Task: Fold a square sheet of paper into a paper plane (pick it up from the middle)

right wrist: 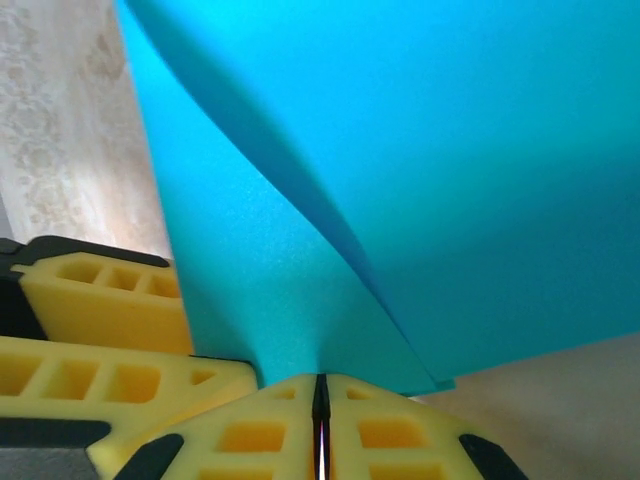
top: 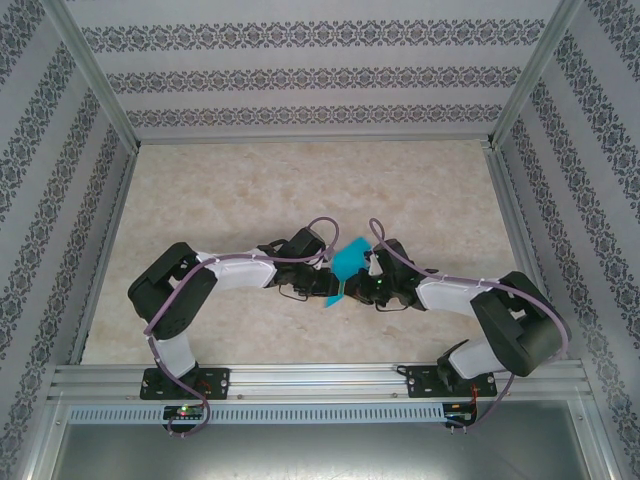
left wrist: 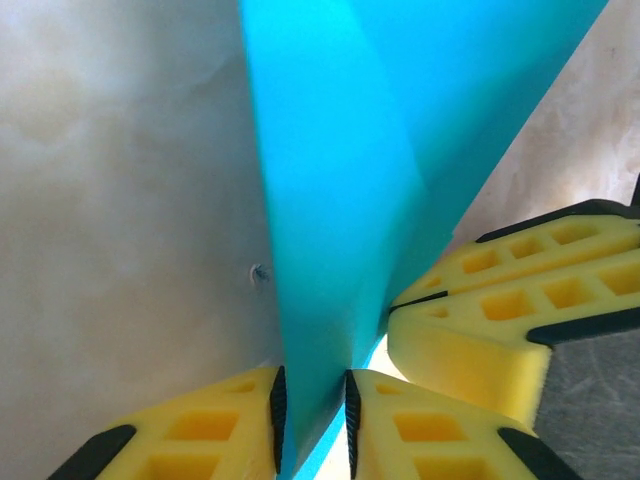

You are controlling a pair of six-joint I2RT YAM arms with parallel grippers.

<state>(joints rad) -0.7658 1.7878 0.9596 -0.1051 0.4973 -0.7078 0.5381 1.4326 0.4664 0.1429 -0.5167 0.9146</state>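
Pinching folded paper (top: 348,266) above table (top: 250,180)

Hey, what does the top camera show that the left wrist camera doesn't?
Top camera alone: both whole arms, meeting mid-table, the patterned walls and the metal rail at the near edge. Left wrist camera alone: the left hand, its yellow fingers close around the lower edge of the thin turquoise-blue folded paper sheet. Both: that paper, the right hand on it and the beige marbled table.

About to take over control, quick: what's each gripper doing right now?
Left gripper: jaws either side of the square sheet of paper, a slight gap showing; cannot tell if clamped.
Right gripper: easing open at the sheet's lower edge.
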